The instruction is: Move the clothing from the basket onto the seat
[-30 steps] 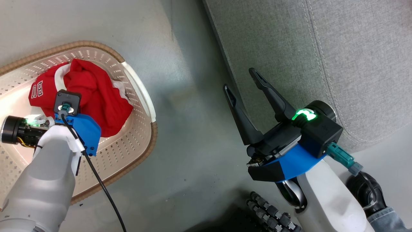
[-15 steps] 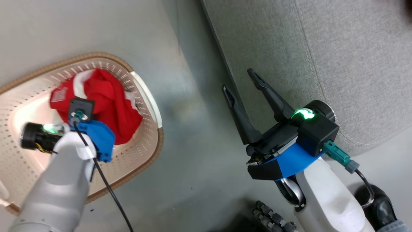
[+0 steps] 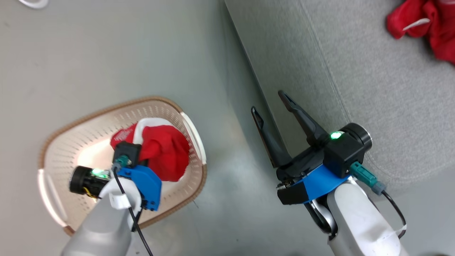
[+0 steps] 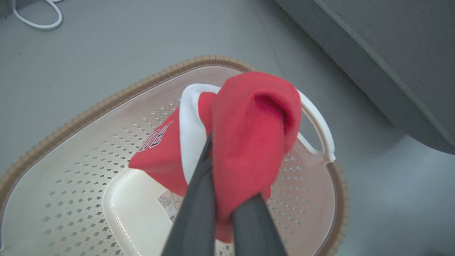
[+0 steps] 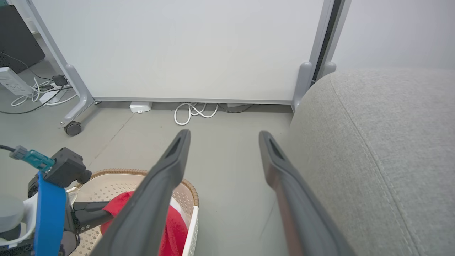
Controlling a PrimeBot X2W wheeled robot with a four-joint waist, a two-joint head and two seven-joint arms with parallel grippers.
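Observation:
The cream perforated basket (image 3: 106, 111) stands on the grey floor left of the seat (image 3: 355, 89). My left gripper (image 4: 217, 167) is shut on a red piece of clothing (image 4: 249, 142) with white trim, bunched and raised over the basket's floor (image 4: 135, 209). In the head view that clothing (image 3: 165, 153) shows just beyond my left wrist. A second red piece of clothing (image 3: 426, 28) lies on the seat at the far right. My right gripper (image 3: 268, 102) hangs open and empty by the seat's front edge, and its fingers (image 5: 170, 167) stand wide apart.
Grey floor lies between the basket (image 5: 142, 174) and the seat (image 5: 384, 142). A white cable loop (image 5: 193, 112) lies by a white panel on a wheeled foot (image 5: 73, 128). Another white cable loop (image 4: 35, 17) lies beyond the basket.
The whole head view has shifted, so the camera moved and the clothing on the seat came into view. The red clothing in my left gripper has gathered up and lifted off the basket's floor.

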